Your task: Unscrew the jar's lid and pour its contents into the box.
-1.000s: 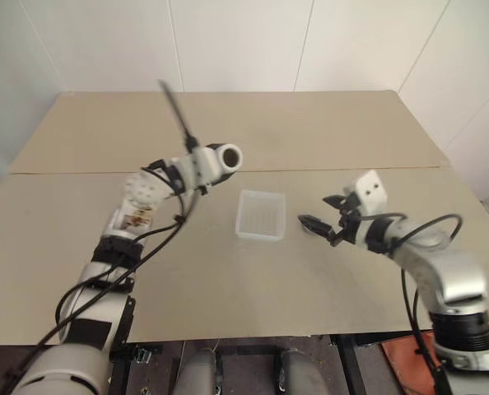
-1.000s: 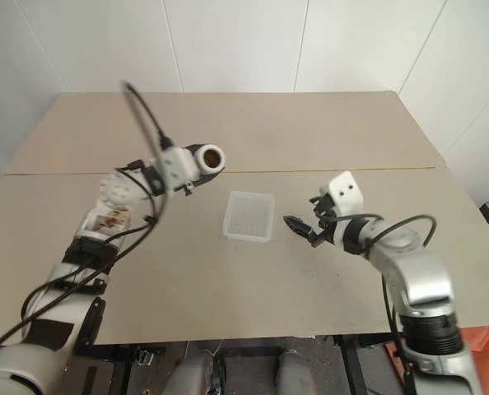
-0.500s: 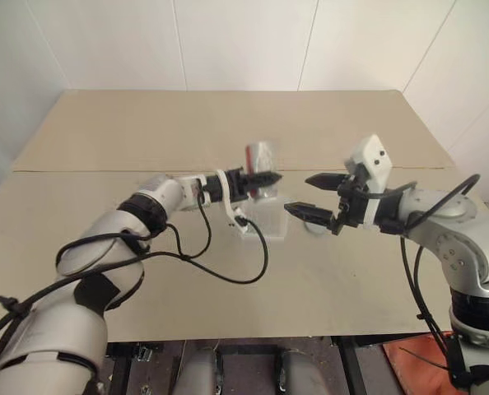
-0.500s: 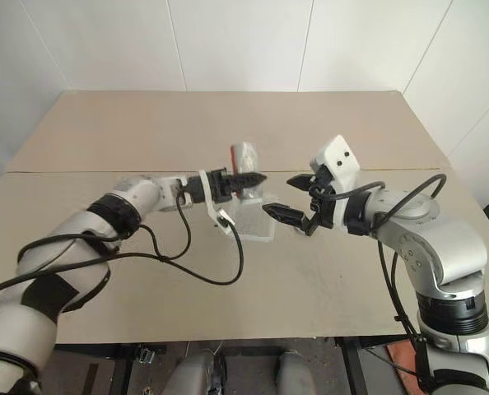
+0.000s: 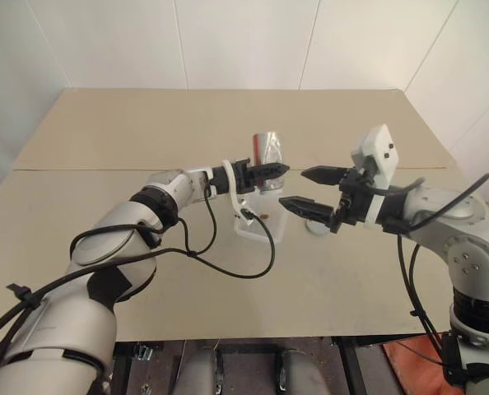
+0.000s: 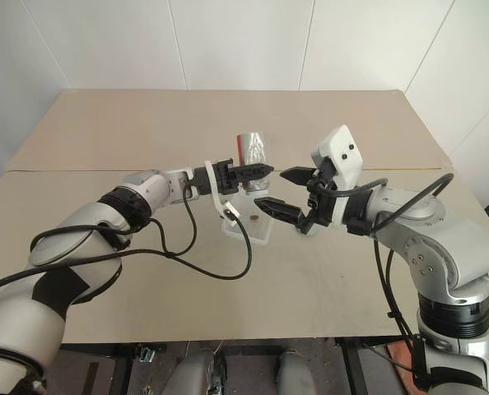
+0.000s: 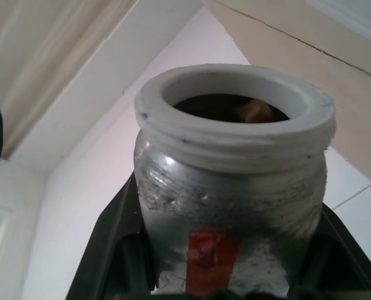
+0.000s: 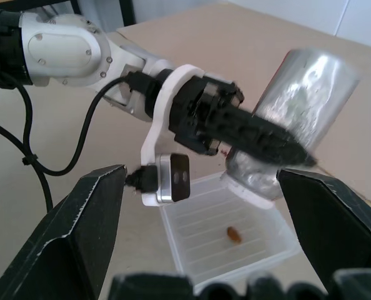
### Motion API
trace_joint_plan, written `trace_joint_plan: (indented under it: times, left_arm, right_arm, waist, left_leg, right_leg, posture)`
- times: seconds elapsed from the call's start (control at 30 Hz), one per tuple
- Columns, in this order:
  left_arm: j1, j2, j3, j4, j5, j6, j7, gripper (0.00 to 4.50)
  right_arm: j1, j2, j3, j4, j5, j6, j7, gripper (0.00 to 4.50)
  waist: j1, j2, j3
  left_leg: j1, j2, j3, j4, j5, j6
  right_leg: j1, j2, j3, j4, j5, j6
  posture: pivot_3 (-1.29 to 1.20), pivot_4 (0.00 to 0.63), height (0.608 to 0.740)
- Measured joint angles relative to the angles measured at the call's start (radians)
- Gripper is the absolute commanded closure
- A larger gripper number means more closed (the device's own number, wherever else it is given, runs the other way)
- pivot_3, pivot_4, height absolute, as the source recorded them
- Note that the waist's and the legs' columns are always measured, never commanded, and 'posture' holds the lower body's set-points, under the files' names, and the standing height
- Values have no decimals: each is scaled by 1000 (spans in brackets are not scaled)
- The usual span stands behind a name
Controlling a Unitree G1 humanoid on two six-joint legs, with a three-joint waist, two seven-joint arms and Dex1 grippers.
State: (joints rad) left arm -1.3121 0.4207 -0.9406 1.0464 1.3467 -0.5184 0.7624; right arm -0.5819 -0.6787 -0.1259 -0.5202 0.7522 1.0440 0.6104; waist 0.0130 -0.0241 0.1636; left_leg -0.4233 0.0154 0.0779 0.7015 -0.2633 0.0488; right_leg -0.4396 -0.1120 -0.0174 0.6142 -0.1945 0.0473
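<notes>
Lid off, pour looks done: a tiny brown piece (image 8: 234, 234) lies in the translucent white box (image 8: 192, 250) at table centre. Silvery jar (image 5: 269, 151) w/ red label, mouth tipped down over the box, is clamped in the left gripper (image 5: 267, 171). Right gripper (image 5: 310, 191) hangs just right of it, jaws wide, holding nothing. Grey lid (image 5: 317, 227) lies near the box, behind that gripper. Little left but setting the jar down.
</notes>
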Motion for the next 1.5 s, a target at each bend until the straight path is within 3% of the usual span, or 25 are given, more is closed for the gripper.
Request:
trace_joint_plan:
  times: [0.1,0.2,0.27,0.37,0.57,0.77,0.93,1.2,1.37,1.5]
  left_arm:
    - [40,35,165,-19,-263,-148,-206,2530]
    - [167,46,408,-142,-694,-150,-580,2530]
    - [289,32,552,-307,-986,-1,-825,2530]
    - [438,9,716,-551,-1308,340,-1063,2530]
    - [589,-5,947,-846,-1638,883,-1154,2530]
    - [770,-41,964,-894,-1663,937,-1172,2530]
    - [781,-58,961,-868,-1630,832,-1196,2530]
    - [822,-80,953,-809,-1577,756,-1212,44]
    - [851,-50,962,-863,-1573,759,-1236,44]
    - [950,26,982,-1020,-1607,810,-1293,44]
  right_arm:
    - [2,-6,0,0,2,-1,1,22]
    - [6,-6,1,1,8,-3,6,22]
    - [9,-6,3,4,8,-8,14,22]
    - [11,-3,4,14,9,-13,21,22]
    - [20,8,8,29,8,-38,20,22]
    - [46,16,8,31,8,-41,11,22]
    - [56,16,8,30,7,-41,-2,22]
    - [63,16,8,21,7,-44,-2,0]
    - [64,12,9,21,4,-55,1,0]
    - [91,-20,11,23,-6,-72,25,0]
  waist:
    - [-4,0,0]
    - [-8,0,0]
    - [-14,0,0]
    - [-22,0,0]
    - [-23,1,0]
    - [-18,1,0]
    - [-10,1,0]
    - [-9,1,0]
    - [-10,1,0]
    - [-13,1,0]
  left_leg:
    - [1,1,0,0,1,-1]
    - [1,2,-1,2,2,-4]
    - [1,2,-4,3,3,-5]
    - [1,1,-6,5,1,-2]
    - [2,0,-9,9,-1,2]
    - [5,0,-9,9,-1,2]
    - [12,0,-9,9,-2,3]
    - [16,0,-9,9,-2,3]
    - [15,0,-9,9,-2,4]
    - [15,2,-9,7,-2,4]
  right_leg:
    - [0,0,0,0,0,0]
    - [0,0,1,2,0,0]
    - [0,0,2,3,0,0]
    - [1,0,2,3,0,0]
    - [3,0,2,6,0,0]
    - [5,0,2,7,0,0]
    - [11,0,3,9,0,0]
    - [16,0,3,2,0,-1]
    - [15,0,3,1,0,-1]
    - [15,0,3,0,0,-1]
  posture:
    - [0,150,740]
    - [0,150,740]
    - [0,150,740]
    - [0,150,740]
    - [0,150,740]
    - [0,150,740]
    - [0,150,740]
    - [0,150,740]
    - [0,150,740]
    - [0,150,740]
